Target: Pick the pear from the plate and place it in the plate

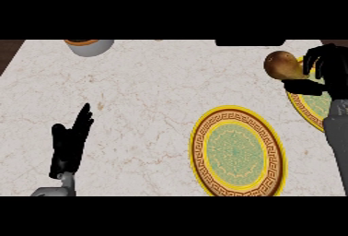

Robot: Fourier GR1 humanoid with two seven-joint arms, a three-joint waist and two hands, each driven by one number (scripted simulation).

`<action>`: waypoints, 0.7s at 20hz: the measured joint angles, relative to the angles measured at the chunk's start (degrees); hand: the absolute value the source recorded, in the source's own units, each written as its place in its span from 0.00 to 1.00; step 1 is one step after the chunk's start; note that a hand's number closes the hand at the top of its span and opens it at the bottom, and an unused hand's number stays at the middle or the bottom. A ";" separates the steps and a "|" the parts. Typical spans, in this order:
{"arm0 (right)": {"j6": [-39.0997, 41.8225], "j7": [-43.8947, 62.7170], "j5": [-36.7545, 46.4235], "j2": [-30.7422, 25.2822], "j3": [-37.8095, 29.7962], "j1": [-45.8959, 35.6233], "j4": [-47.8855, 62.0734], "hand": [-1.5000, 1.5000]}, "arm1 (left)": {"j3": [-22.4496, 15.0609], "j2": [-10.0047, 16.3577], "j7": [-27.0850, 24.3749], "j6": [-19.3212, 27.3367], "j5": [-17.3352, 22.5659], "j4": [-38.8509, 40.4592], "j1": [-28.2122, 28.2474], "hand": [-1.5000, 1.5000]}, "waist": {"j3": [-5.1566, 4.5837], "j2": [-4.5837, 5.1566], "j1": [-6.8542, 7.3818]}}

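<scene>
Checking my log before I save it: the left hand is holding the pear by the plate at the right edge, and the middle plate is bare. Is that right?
Not the left: the head view shows the right hand curled round the pear by the right-edge plate. The left hand rests open at the left. The middle plate is bare.

One camera looks from the robot's head steeply down onto the counter, close enough that the patterned plate fills much of the lower right. Far beyond the plate, leftward, a bowl is cut by the upper border; right of the plate, a second plate is cut by the side border. The left hand shows low down, left of the plate.
</scene>
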 measured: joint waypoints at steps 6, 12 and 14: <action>-1.42 2.87 0.34 -1.70 -5.17 -0.88 0.62 1.00 | 0.36 -0.33 -0.82 -0.33 -0.45 1.20 -0.14 0.50 | -0.01 0.09 0.17; -4.26 -1.46 -1.06 -5.23 -10.94 -4.44 12.57 1.00 | 0.51 -0.55 -0.86 -1.13 -0.43 0.77 -0.09 0.50 | 0.00 0.23 0.59; -4.69 -3.62 -1.57 -6.71 -12.24 -5.04 16.30 1.00 | 0.44 -0.80 -0.75 -0.95 -0.81 0.79 -0.20 0.50 | 0.00 0.24 0.59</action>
